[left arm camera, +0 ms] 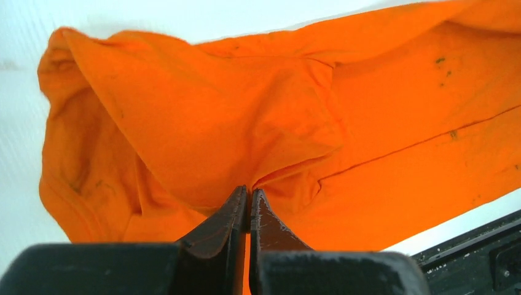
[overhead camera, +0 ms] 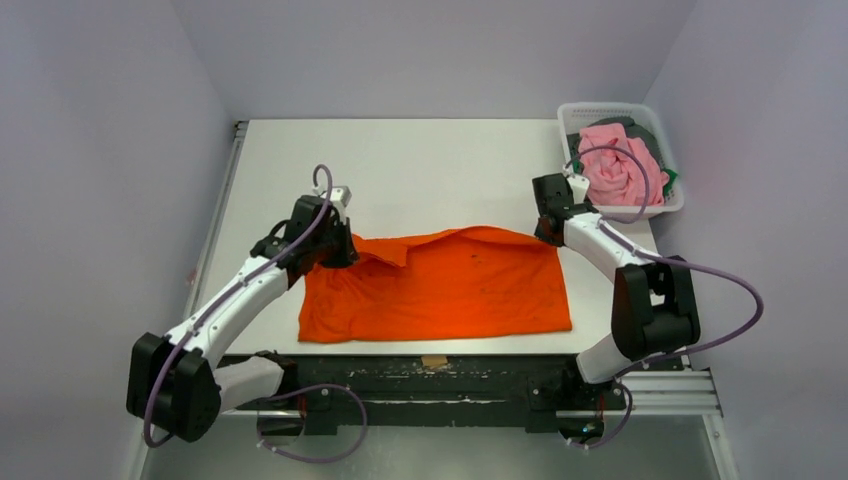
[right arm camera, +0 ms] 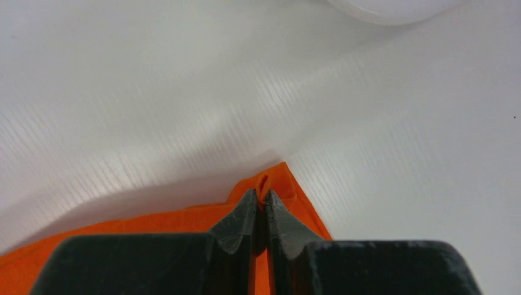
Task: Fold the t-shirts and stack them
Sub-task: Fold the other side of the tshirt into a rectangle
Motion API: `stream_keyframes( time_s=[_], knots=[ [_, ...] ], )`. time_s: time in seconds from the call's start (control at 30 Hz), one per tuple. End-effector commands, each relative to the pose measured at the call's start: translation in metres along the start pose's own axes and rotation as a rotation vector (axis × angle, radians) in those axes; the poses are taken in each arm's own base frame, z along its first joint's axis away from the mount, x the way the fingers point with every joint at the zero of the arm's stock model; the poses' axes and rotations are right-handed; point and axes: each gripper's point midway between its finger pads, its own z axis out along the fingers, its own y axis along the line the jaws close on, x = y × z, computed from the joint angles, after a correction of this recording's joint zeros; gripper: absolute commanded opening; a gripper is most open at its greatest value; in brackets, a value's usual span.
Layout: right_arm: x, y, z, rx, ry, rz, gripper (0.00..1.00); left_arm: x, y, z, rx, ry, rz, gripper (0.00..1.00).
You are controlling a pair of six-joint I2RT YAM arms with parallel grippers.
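Note:
A bright orange t-shirt (overhead camera: 440, 285) lies spread on the white table, near the front edge. My left gripper (overhead camera: 340, 247) is shut on its far left part, where the cloth bunches in folds (left arm camera: 184, 123) ahead of the closed fingertips (left arm camera: 265, 212). My right gripper (overhead camera: 547, 232) is shut on the shirt's far right corner (right arm camera: 279, 178), a small fold of orange cloth pinched between the fingertips (right arm camera: 246, 206). A light pink t-shirt (overhead camera: 617, 170) lies crumpled on darker green and black shirts (overhead camera: 652, 140) in the basket.
A white plastic mesh basket (overhead camera: 588, 113) stands at the table's back right corner, just behind my right arm. The table's (overhead camera: 420, 170) front edge and a black rail (overhead camera: 450, 375) run below the orange shirt. Grey walls close in left and right.

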Motion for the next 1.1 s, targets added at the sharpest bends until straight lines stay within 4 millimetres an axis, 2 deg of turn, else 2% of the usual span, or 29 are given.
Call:
stream_keyframes(
  time_s=[0.0,0.23,0.53,0.7,0.8,0.83,0.87,0.97,1.03,1.07],
  knots=[
    [-0.002,-0.009,-0.013,-0.004,-0.036,0.006,0.06,0.003,-0.002,-0.02,0.012,-0.092,-0.075,0.0],
    [-0.001,-0.013,-0.023,-0.027,-0.04,-0.001,0.07,0.019,0.006,-0.046,-0.015,-0.116,-0.141,0.0],
    [0.002,-0.011,-0.027,-0.062,-0.034,-0.007,0.09,0.045,0.009,-0.063,-0.005,-0.111,-0.209,0.0],
    [0.009,-0.015,-0.028,-0.062,-0.024,-0.017,0.11,0.077,0.013,-0.065,-0.006,-0.049,-0.28,0.0],
    [0.013,-0.023,-0.027,-0.02,-0.02,-0.022,0.15,0.1,0.024,-0.064,-0.056,-0.005,-0.341,0.0],
    [0.014,-0.025,-0.027,-0.011,-0.018,-0.019,0.19,0.108,0.027,-0.065,-0.078,0.015,-0.371,0.0],
    [0.016,-0.028,-0.027,0.006,-0.015,-0.009,0.27,0.115,0.029,-0.066,-0.092,0.032,-0.392,0.0],
    [0.023,-0.044,-0.03,0.072,-0.007,0.025,0.43,0.132,0.024,-0.068,-0.065,0.082,-0.435,0.16],
    [0.027,-0.054,-0.036,0.109,-0.005,0.06,0.5,0.141,0.019,-0.071,-0.039,0.108,-0.457,0.34],
    [0.026,-0.061,-0.041,0.133,-0.02,0.077,0.53,0.144,0.016,-0.076,-0.026,0.114,-0.464,0.38]
  ],
)
